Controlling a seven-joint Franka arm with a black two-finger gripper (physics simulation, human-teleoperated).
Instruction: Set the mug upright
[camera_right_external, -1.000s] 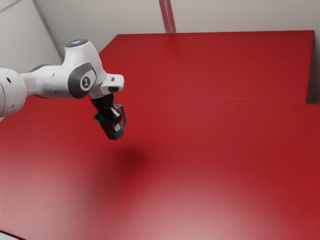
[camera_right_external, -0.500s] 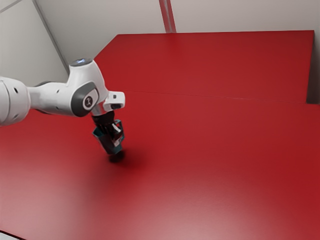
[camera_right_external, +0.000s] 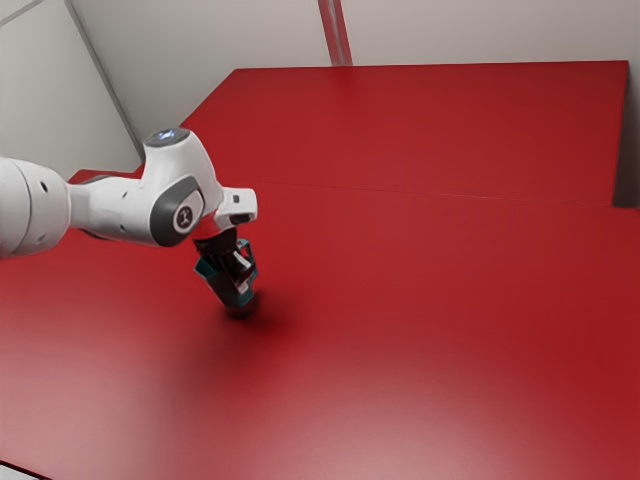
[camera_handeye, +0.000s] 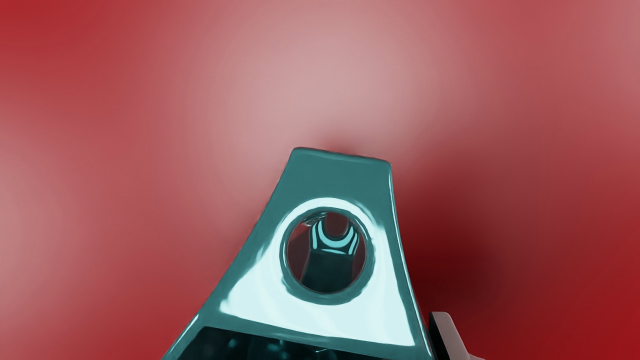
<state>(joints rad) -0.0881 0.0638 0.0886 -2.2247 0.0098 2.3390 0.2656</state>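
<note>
Leaning at a slant, the blue-green mug (camera_right_external: 232, 294) is squeezed in the black jaws (camera_right_external: 237, 272), low by the red desk (camera_right_external: 450, 290). I can't tell if its bottom touches. The exterior view shows the big white arm (camera_right_external: 110, 208) and a dark shadow (camera_right_external: 240, 313) under the mug. The wrist view shows a round hole (camera_handeye: 326, 252) in the mug, and one finger (camera_handeye: 449, 335) by its side.
</note>
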